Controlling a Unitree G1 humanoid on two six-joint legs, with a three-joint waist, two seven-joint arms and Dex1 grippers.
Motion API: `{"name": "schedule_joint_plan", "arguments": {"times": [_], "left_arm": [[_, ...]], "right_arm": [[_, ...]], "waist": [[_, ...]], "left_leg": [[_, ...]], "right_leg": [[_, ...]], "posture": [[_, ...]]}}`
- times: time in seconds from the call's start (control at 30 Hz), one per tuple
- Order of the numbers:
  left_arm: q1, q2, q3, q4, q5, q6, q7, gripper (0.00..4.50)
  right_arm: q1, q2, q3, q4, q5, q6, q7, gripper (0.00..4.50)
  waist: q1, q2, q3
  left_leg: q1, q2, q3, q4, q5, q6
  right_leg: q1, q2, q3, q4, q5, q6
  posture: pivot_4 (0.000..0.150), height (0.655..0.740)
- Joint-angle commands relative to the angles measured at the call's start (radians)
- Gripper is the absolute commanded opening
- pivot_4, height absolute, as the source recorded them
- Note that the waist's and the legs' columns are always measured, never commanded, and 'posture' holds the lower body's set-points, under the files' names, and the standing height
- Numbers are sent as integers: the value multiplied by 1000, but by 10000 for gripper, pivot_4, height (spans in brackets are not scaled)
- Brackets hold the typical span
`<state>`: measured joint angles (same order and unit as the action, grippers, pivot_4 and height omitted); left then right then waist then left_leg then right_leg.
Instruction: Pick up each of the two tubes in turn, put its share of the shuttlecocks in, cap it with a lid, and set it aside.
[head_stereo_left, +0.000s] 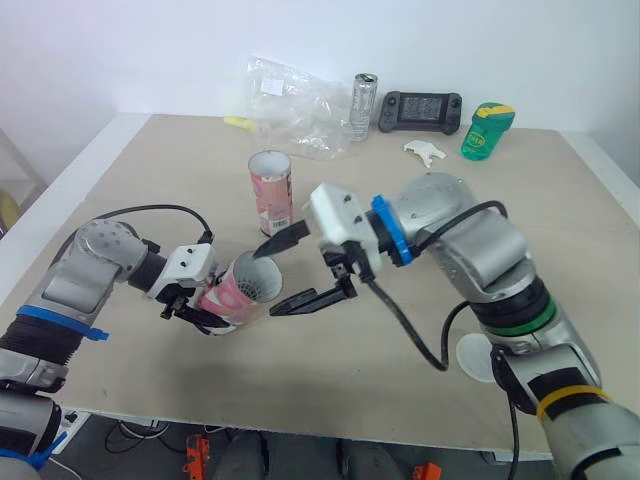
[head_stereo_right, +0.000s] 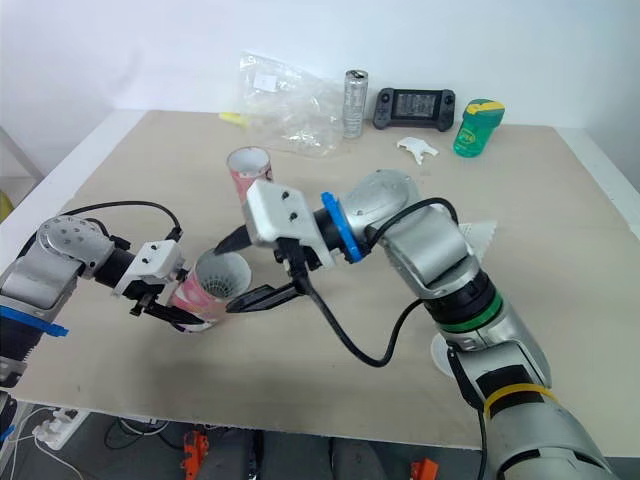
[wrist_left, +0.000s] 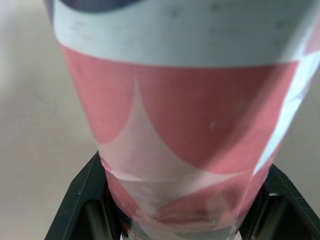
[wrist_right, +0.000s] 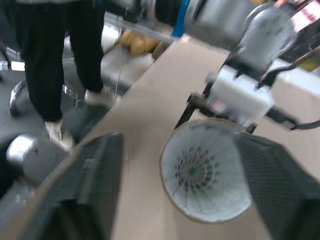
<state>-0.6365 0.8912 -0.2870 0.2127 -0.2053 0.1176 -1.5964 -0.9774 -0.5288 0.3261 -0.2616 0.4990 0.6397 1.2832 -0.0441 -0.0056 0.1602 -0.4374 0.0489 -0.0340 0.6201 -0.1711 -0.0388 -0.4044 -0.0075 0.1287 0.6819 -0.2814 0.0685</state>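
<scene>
Beige wooden tabletop (head_stereo_left: 150, 170), white wall behind. Left end effector (head_stereo_left: 198, 312) pinches the closed end of a pink-and-white cardboard tube (head_stereo_left: 240, 288), tilted nearly onto its side with the open mouth facing the other arm, likely for loading. Right end effector (head_stereo_left: 290, 270) is spread and empty, one finger on each side of that mouth. White feathered shuttlecock (wrist_right: 192, 171) sits deep inside. Second matching tube (head_stereo_left: 270, 188) stands upright just behind, waiting. Round white lid (head_stereo_left: 478, 357) lies near the front edge by the right arm, probably for capping.
</scene>
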Motion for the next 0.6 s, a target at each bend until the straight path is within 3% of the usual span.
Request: {"name": "schedule_joint_plan", "arguments": {"times": [0.03,0.2,0.33,0.6], "left_arm": [[43,-11,-54,-7,13,15,-18,24336],[53,-13,-53,-2,16,4,-18,24336],[44,-17,-65,10,17,-7,-18,24336],[22,-34,-75,41,25,-29,-18,24336]], "right_arm": [[84,-100,-184,-56,60,73,-65,43850],[428,-285,-518,-58,-61,70,-244,43850],[663,-378,-733,-47,-67,79,-285,43850],[841,-448,-807,130,-114,30,-312,43850]], "waist": [[1,0,0],[14,-5,-2],[13,1,-3],[0,1,-3]], "left_leg": [[0,0,0,0,0,0],[0,0,-2,0,0,0],[1,-1,2,0,-4,3],[11,-1,3,1,-5,4]], "right_leg": [[0,0,-1,0,0,0],[2,0,-3,0,-3,0],[2,0,0,0,-6,-2],[14,0,2,-1,-11,2]], "posture": [[1500,7400],[1500,7400],[1500,7400],[1500,7400]]}}
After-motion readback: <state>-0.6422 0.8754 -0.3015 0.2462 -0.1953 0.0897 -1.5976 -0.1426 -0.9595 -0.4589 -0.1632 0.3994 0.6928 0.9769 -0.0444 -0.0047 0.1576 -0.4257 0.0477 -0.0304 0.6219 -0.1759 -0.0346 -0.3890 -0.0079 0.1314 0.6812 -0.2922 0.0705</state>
